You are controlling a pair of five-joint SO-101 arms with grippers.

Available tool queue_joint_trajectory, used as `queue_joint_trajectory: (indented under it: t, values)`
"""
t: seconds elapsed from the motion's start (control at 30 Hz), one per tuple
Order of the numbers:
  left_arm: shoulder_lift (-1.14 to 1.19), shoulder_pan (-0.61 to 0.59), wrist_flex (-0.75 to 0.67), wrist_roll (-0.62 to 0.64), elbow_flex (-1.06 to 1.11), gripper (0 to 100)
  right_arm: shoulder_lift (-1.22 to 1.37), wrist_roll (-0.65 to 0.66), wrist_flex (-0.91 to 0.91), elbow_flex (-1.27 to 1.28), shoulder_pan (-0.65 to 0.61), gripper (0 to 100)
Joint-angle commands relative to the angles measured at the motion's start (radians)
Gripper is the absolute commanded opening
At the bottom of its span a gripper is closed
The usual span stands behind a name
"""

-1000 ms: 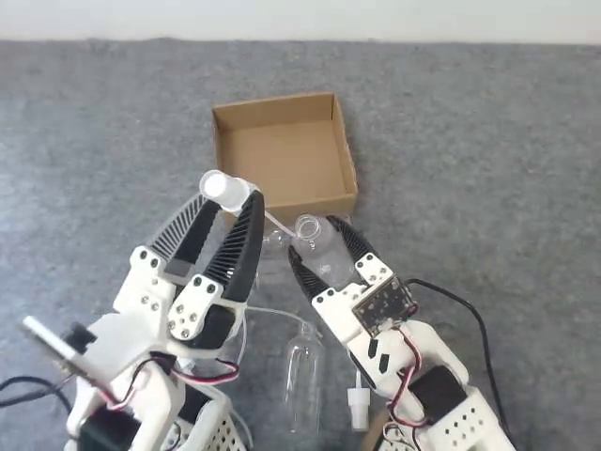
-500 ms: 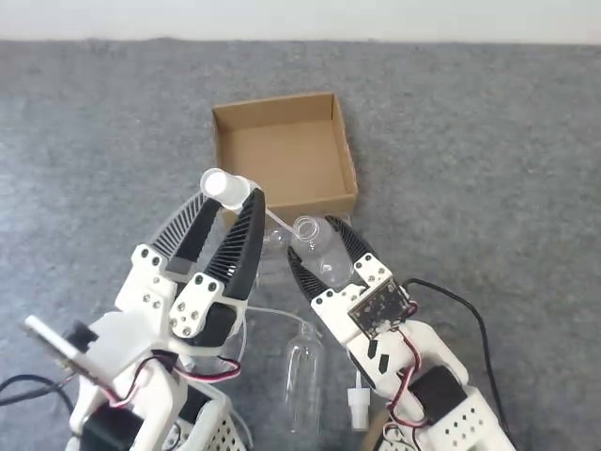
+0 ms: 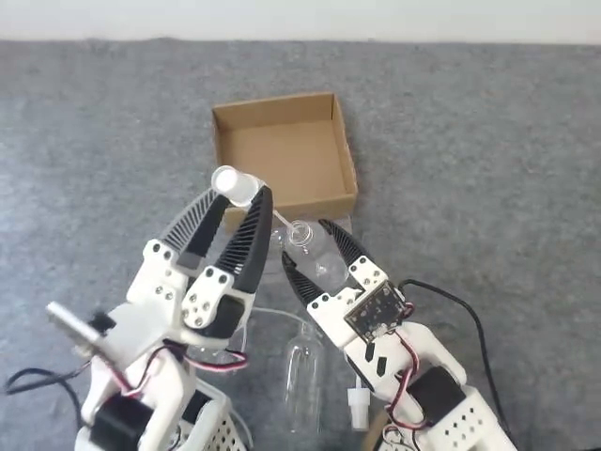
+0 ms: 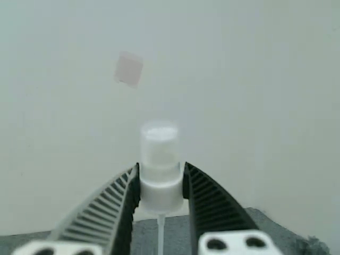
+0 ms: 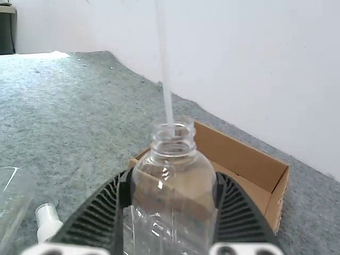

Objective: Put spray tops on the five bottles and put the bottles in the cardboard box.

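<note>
**Tube in the neck, cap yet to seat**

The left gripper [image 3: 240, 199] has its ribbed black fingers pinched onto the collar of a white plastic spray top [image 3: 233, 183]. It holds the top with its frosted cylindrical cap uppermost, just in front of the brown cardboard box [image 3: 282, 155]. The thin white dip tube [image 5: 164, 79] hangs down from it, and its lower end is already inside the open mouth of the clear plastic bottle [image 5: 172, 191].

The right gripper [image 3: 308, 246] is clamped around that bottle's rounded shoulder, neck uppermost, near the box's front wall.

So this is the capping step, and early in the task by my reckoning, because no bottle lies in the box.

The next move calls for the top to come straight down along the tube until the collar meets the ridged neck, then a press or a twist to seat it. That will take care: the tube is slender and looks bendy, and the bottle is glossy and thin-walled, so it may well squash or slip if squeezed hard.

Lower down, a second clear bottle [image 3: 303, 371] lies on its side on the rough grey carpet [image 3: 488, 169]. A loose small white spray top [image 3: 358, 404] waits just beside it.
</note>
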Motion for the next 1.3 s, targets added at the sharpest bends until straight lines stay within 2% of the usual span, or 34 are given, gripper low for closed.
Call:
queue_joint_trajectory:
  t: [0.0, 0.2, 0.43, 0.9, 1.27]
  values:
    - [0.000, 0.023, -0.032, -0.005, 0.028, 1, -0.016, 0.012, -0.002, 0.021, -0.005, 0.9]
    - [0.000, 0.081, -0.028, -0.008, 0.091, 1, -0.016, 0.012, -0.002, 0.021, -0.004, 0.9]
    - [0.000, 0.083, 0.008, -0.060, 0.154, 1, -0.018, 0.006, -0.005, 0.021, 0.054, 0.7]
    - [0.000, 0.135, 0.046, -0.072, 0.205, 1, -0.018, 0.008, -0.002, 0.021, 0.058, 0.7]
    - [0.000, 0.129, 0.075, -0.072, 0.220, 14, -0.018, 0.009, -0.002, 0.021, 0.058, 0.7]
